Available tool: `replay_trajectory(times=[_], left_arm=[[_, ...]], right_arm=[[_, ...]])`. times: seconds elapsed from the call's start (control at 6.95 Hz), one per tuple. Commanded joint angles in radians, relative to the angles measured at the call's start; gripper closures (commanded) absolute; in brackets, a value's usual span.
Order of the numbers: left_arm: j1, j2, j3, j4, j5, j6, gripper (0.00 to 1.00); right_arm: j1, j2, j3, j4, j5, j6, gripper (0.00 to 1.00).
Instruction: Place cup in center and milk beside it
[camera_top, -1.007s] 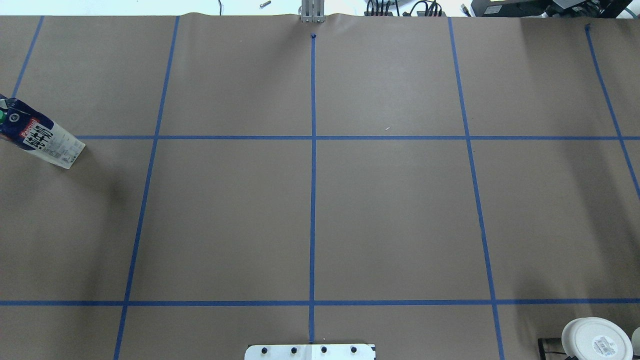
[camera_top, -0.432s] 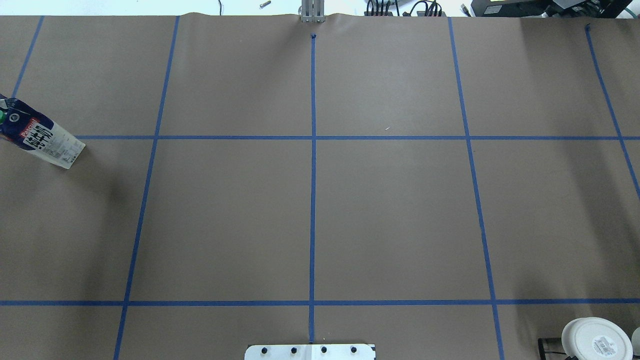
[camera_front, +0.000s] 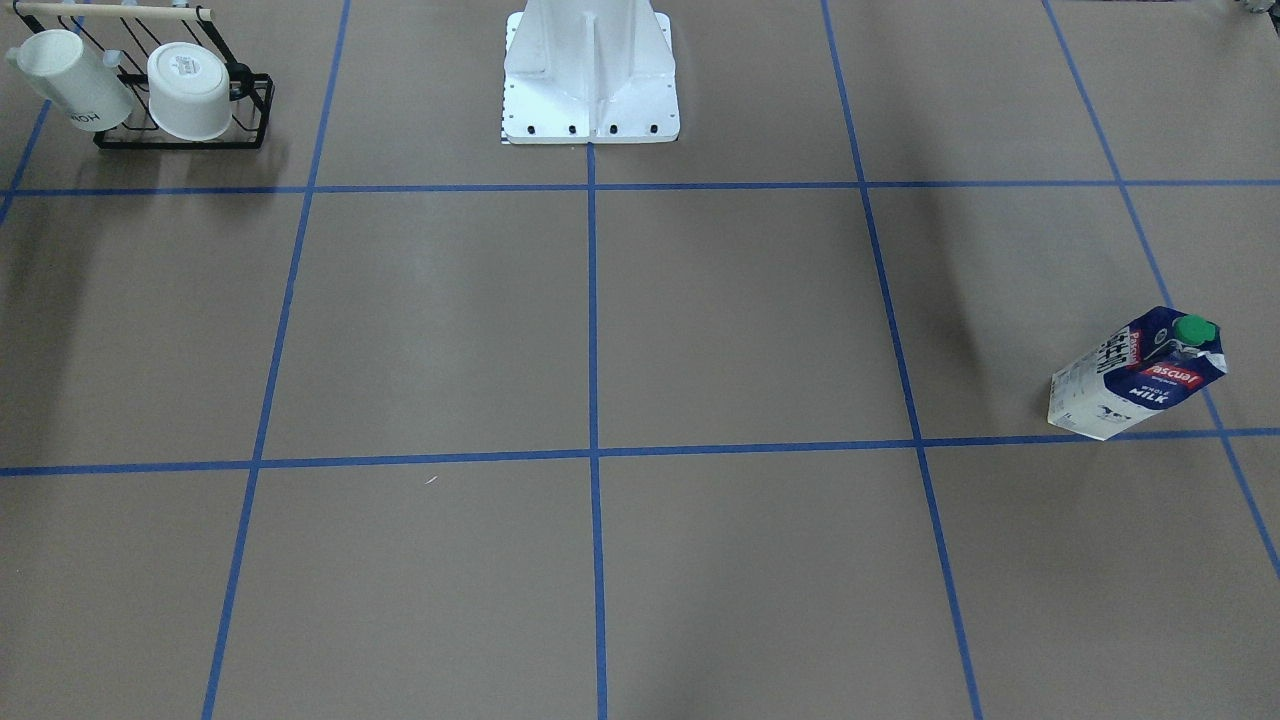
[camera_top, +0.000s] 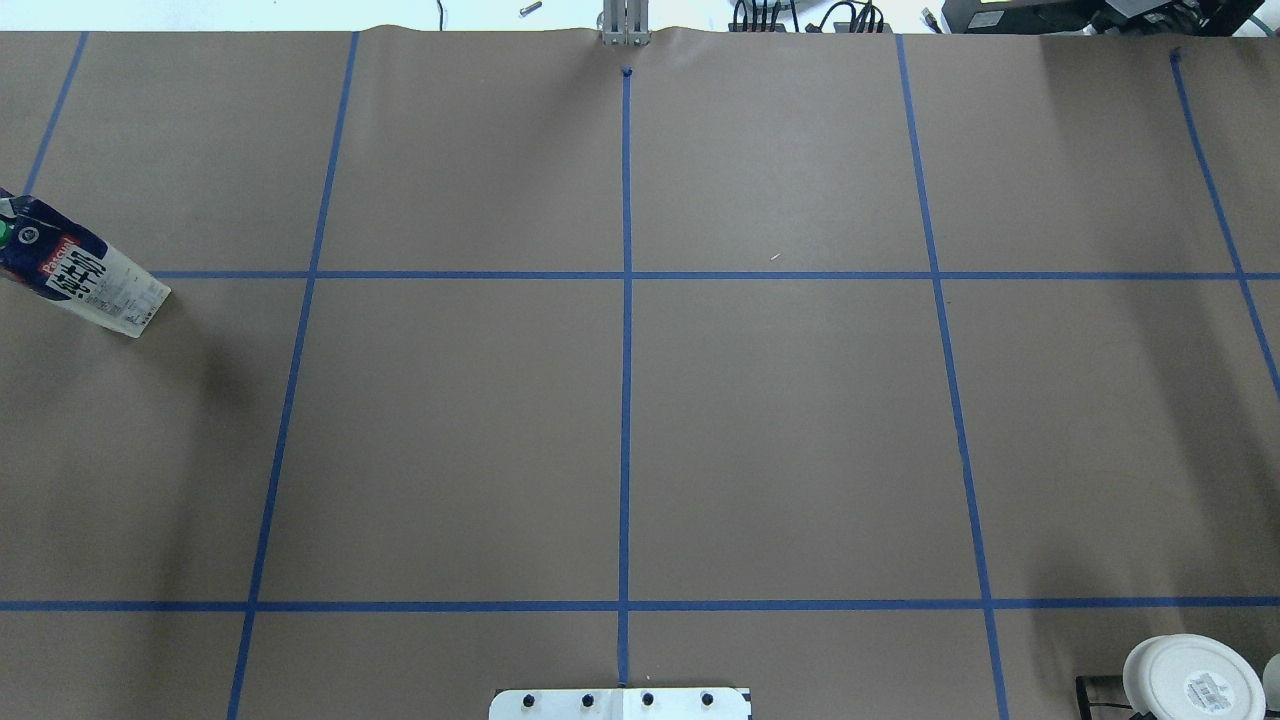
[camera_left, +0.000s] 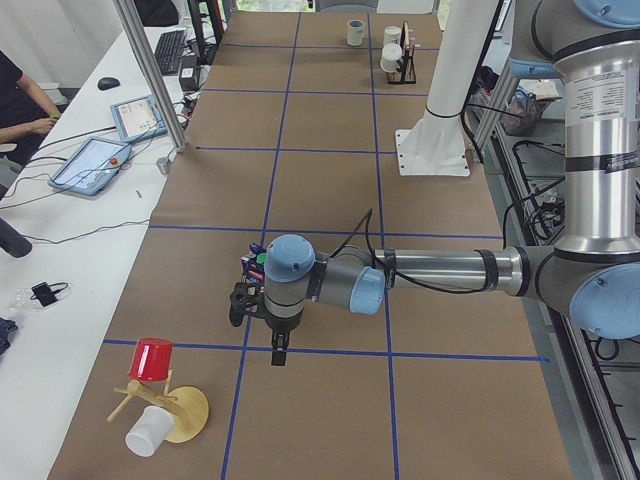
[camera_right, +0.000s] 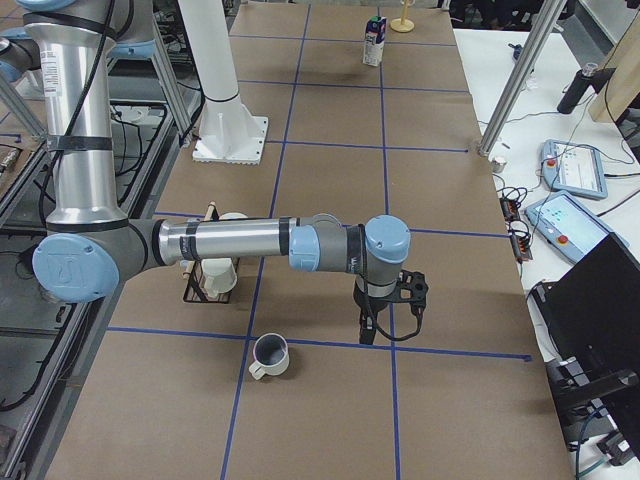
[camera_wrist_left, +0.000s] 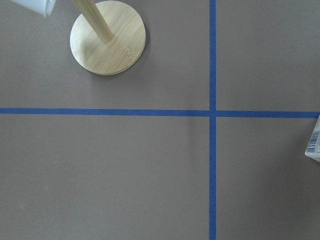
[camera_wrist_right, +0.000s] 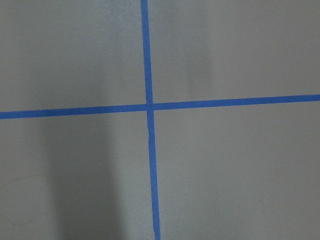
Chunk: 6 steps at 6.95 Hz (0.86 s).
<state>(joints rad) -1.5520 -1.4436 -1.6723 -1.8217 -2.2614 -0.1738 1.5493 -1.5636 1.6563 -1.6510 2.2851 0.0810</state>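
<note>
Beside the left gripper (camera_left: 278, 356), on the side of its fingers toward the table's middle, the milk (camera_front: 1140, 372) stands upright, one corner just catching the edge of the left wrist view. Over the last second the overhead view shows it exactly where it was; only the soft shadow (camera_top: 215, 375) next to it has drifted a little. So nothing has been picked up, and the center (camera_top: 627, 275) lies bare. The cup (camera_right: 270, 356) sits upright on the tape (camera_right: 320, 343) near the right gripper (camera_right: 368, 335), toward the robot and the table end from those fingers, outside the right wrist view. Neither gripper appears to hold anything. How far open either stands I cannot tell. Both grasps look yet to come, probably the cup's first.
</note>
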Motion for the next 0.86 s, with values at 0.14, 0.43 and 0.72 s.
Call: replay_trajectory(times=[0.14,0.43,0.72], left_arm=[[0.000,0.015,0.003,-0.031,-0.082,-0.009,0.02],[-0.002,0.022,0.000,-0.036,-0.084,-0.007,0.02],[-0.002,0.022,0.002,-0.036,-0.086,-0.007,0.02]], right_arm=[[0.001,-0.085,0.028,0.013,0.019,-0.072,0.00],[0.000,-0.248,0.043,0.136,0.039,-0.299,0.00],[0.000,-0.337,0.033,0.218,0.039,-0.337,0.00]])
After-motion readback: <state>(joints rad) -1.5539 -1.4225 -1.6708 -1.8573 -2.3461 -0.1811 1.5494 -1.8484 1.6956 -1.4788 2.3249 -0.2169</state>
